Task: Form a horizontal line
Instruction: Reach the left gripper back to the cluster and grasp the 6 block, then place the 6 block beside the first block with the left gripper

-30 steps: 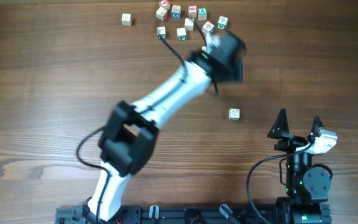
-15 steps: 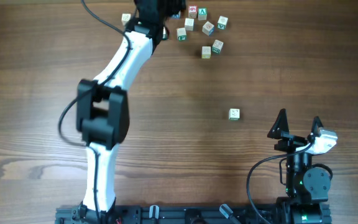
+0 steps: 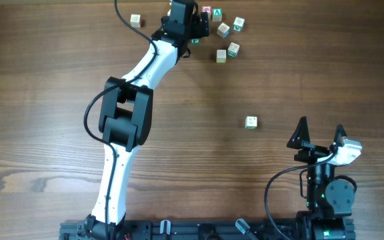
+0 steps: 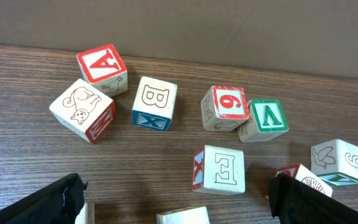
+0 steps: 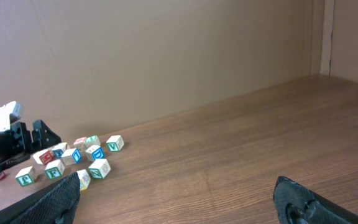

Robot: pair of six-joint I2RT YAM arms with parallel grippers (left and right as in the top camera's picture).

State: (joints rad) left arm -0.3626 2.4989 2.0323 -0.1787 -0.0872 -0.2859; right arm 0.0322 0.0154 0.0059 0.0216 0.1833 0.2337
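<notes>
No touching row of three cubes shows; the small pale wooden letter cubes lie loose at the table's far edge. My left gripper (image 3: 189, 27) (image 4: 176, 190) is open and empty, low over the cluster. Ahead of it lie a red A cube (image 4: 102, 64), a cat cube (image 4: 82, 110), a B/X cube (image 4: 155, 102), a red 9 cube (image 4: 226, 107), a green V cube (image 4: 263, 117) and an E cube (image 4: 220, 168). Another cube (image 4: 182, 216) lies between the fingers. My right gripper (image 3: 322, 133) (image 5: 176, 190) is open and empty, near the front right.
Loose cubes lie right of the cluster (image 3: 233, 49), (image 3: 221, 56), (image 3: 238, 24). One cube (image 3: 135, 20) lies alone to the left and one (image 3: 251, 122) alone mid-table. A brown wall (image 5: 166, 56) stands behind the table's far edge.
My left arm swung from the right of the cluster to its left, then back over its middle. Two cubes now show lower right of the cluster. The right arm has not moved.
</notes>
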